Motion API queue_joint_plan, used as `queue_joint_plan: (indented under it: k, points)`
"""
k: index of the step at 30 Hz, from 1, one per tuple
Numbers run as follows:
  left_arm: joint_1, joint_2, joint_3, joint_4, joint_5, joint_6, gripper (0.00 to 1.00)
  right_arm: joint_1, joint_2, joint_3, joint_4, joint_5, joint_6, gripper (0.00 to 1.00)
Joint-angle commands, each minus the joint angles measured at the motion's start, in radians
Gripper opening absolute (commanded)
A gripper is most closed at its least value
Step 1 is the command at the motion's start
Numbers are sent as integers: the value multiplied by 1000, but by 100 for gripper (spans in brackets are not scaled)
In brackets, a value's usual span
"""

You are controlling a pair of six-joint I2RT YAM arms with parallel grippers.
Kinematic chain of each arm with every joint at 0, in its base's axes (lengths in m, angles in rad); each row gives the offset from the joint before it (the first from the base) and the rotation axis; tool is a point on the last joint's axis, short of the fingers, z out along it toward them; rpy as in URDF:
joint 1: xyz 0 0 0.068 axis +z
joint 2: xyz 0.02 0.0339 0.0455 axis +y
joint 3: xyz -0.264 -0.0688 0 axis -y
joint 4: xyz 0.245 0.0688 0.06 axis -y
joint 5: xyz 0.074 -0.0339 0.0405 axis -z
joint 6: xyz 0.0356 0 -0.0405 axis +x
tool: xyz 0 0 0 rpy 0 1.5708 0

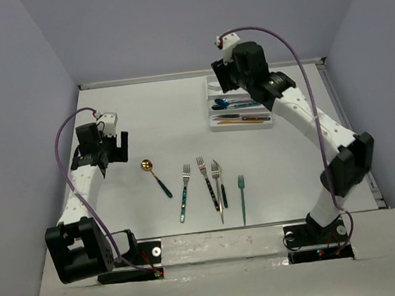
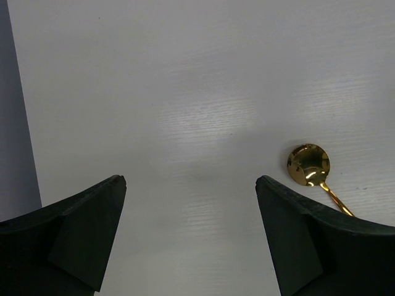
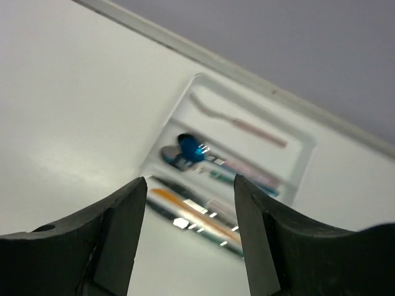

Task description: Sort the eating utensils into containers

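Left arm: folded low at the tabletop's (image 1: 145,118) left side, with the left claw (image 1: 116,146) hanging over bare surface. Right arm: stretched far forward and bent over the white cutlery tray (image 1: 269,123), with the right claw (image 1: 222,82) above the tray's far end. Overhead view alone: teal-handled fork (image 1: 185,192), dark-handled fork (image 1: 207,182), long pale fork (image 1: 218,188) and all-teal fork (image 1: 243,198), lying loose in a row on the tabletop between the arms. Gold spoon (image 1: 155,177): just left of that row; the left wrist view shows only its bowl (image 2: 308,164) and part of its stem, beside the right-hand finger. Right wrist view alone: pink-handled fork (image 3: 237,122) in the tray's (image 3: 300,161) far compartment, hidden overhead by the claw. Blue spoon (image 3: 191,148): middle compartment. Gold knife (image 3: 191,213): near compartment. Left claw (image 2: 191,182): jaws fully apart, gripping nothing. Right claw (image 3: 188,185): jaws apart, nothing between them, clear of the tray.
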Motion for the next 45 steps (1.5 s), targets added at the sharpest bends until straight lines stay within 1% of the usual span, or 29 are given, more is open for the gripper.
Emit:
queue_joint_plan:
  k: [1, 2, 4, 5, 6, 7, 8, 9, 11, 13, 19, 20, 23, 28, 30, 31, 32, 34, 36, 37, 39, 40, 43, 44, 45]
  points:
    - [4, -58, 5, 11, 36, 2, 99, 123, -193, -359, -221, 16, 639, 64]
    - [4, -59, 3, 10, 54, 3, 99, 152, -211, -449, -235, 23, 669, 65]
    - [4, -64, 3, 11, 77, 2, 99, 204, -236, -517, -262, -5, 747, 66]
    - [2, -70, 3, 11, 82, 3, 99, 213, -242, -580, -265, -44, 779, 71]
    - [4, -75, 2, 10, 82, 4, 99, 226, -251, -612, -253, -55, 843, 73]
    - [5, -78, 2, 13, 82, 4, 99, 241, -257, -643, -240, -64, 863, 76]
    - [4, -84, 0, 11, 82, 7, 99, 277, -263, -667, -232, -65, 885, 81]
    - [4, -90, -1, 13, 79, 5, 99, 292, -257, -697, -236, -54, 911, 84]
    - [4, -96, -1, 11, 76, 5, 99, 301, -215, -703, -268, -36, 937, 85]
    - [2, -104, -1, 10, 71, 5, 99, 310, -194, -732, -284, -26, 962, 82]
    - [5, -101, -1, 10, 71, 4, 99, 310, -194, -833, -278, -26, 1014, 77]
    - [5, -99, -1, 10, 70, 5, 99, 310, -193, -856, -269, -38, 1014, 72]
    - [5, -95, -1, 10, 66, 5, 99, 319, -181, -890, -244, -88, 1023, 65]
    - [5, -87, -3, 10, 70, 5, 99, 365, -203, -951, -288, -78, 1078, 57]
    - [5, -85, -3, 11, 70, 5, 99, 388, -202, -968, -296, -88, 1091, 50]
    - [5, -85, -3, 11, 70, 5, 99, 388, -196, -974, -296, -91, 1100, 46]
    - [5, -85, -3, 11, 70, 5, 99, 397, -179, -981, -295, -89, 1106, 38]
    - [4, -85, -3, 11, 71, 5, 99, 408, -164, -987, -302, -60, 1137, 32]
    - [5, -84, -3, 11, 71, 5, 99, 422, -154, -994, -292, -43, 1147, 24]
    - [5, -82, -3, 13, 73, 5, 99, 422, -156, -1001, -282, -39, 1147, 14]
    - [5, -82, -3, 11, 71, 5, 99, 422, -165, -1005, -275, 6, 1144, 3]
    - [4, -84, -3, 13, 71, 5, 99, 422, -171, -999, -276, 29, 1140, 0]
    - [5, -84, -4, 11, 70, 5, 99, 402, -202, -958, -318, 125, 1083, 0]
    - [4, -82, -4, 11, 70, 7, 99, 402, -213, -888, -340, 167, 1060, 0]
    - [5, -81, -4, 11, 70, 7, 99, 402, -226, -842, -379, 260, 1031, 0]
